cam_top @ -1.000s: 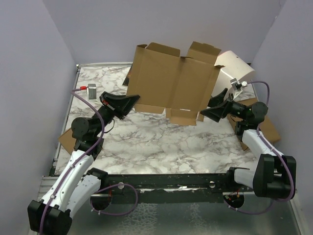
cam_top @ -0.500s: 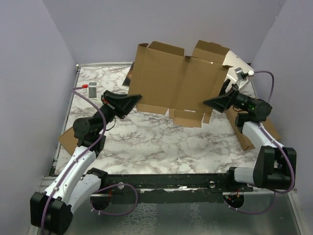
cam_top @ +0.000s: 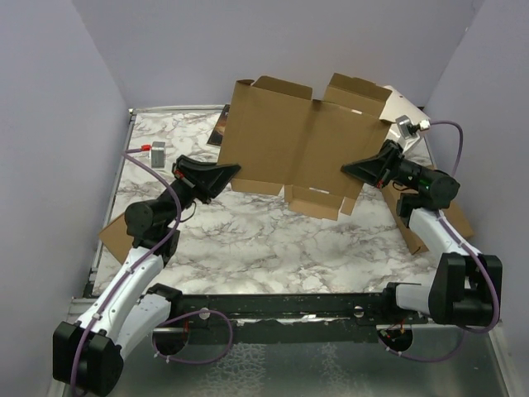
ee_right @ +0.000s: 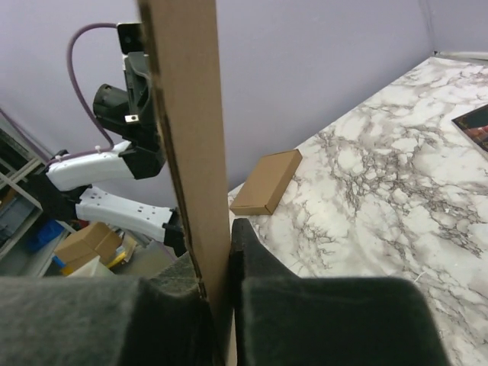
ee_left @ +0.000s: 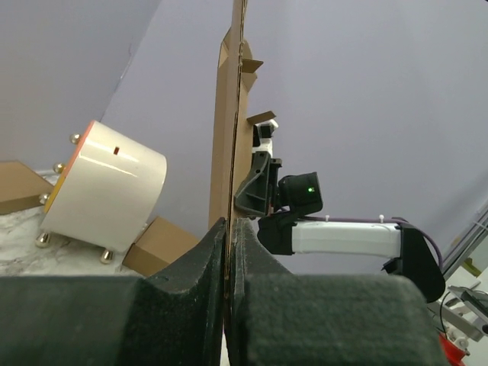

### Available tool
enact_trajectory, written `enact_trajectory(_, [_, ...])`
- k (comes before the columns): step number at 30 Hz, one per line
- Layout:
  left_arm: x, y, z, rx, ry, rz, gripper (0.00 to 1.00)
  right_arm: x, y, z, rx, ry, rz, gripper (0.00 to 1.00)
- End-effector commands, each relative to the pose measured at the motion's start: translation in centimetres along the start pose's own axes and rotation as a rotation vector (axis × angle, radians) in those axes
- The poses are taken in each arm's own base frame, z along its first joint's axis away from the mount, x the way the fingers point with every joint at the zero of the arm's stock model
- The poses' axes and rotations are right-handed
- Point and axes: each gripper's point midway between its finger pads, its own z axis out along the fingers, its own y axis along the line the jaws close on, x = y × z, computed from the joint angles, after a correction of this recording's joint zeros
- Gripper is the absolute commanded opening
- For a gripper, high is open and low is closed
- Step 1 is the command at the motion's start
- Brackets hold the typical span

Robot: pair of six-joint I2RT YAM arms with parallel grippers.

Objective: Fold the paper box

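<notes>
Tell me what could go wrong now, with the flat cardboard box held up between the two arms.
1. The left pincer and right pincer each grip only an edge of the cardboard box. Pulling apart could tear it or let it slip.
2. The white drum sits just beyond the box, so a swing might knock it.

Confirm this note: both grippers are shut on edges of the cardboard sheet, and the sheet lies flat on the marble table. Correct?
Not flat. The left gripper and right gripper are each shut on an edge of the paper box, but the sheet is held upright between them, not lying on the marble table. The top external view shows it.
</notes>
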Motion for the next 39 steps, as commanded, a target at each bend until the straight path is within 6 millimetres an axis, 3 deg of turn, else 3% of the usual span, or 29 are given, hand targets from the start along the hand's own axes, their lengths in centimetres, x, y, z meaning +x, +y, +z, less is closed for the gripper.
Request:
enact_trajectory(1, [0.0,-1.2,-0.4,0.054,-0.003,-0.004,0.09,-0.3,0.8,0.0,-0.002,-0.031,-0.040,0.01])
enact_trajectory(12, [-0.2,-0.9,-0.2,0.031,-0.003,0.020,0.21,-0.3,1.8,-0.1,-0.013,-0.029,-0.061,0.01])
enact_trajectory(15, [-0.1,-0.4,0.0,0.010,0.009,0.044,0.15,-0.2,1.9,-0.1,-0.015,-0.026,-0.061,0.01])
enact_trajectory(17, [0.0,-0.2,0.1,0.013,0.019,0.068,0.00,-0.1,1.7,-0.1,-0.012,-0.023,-0.058,0.01])
enact_trajectory(21, [0.5,-0.4,0.4,0.041,0.076,0.120,0.00,0.2,0.5,-0.1,0.027,-0.009,-0.056,0.01])
enact_trajectory(26, [1.6,-1.2,1.0,0.117,0.163,0.056,0.00,1.2,-2.7,-0.5,0.119,-0.001,-0.025,0.01])
enact_trajectory(39, [6.8,2.3,1.3,0.046,0.277,-0.095,0.00,2.8,-3.9,0.3,0.083,0.019,0.031,0.01])
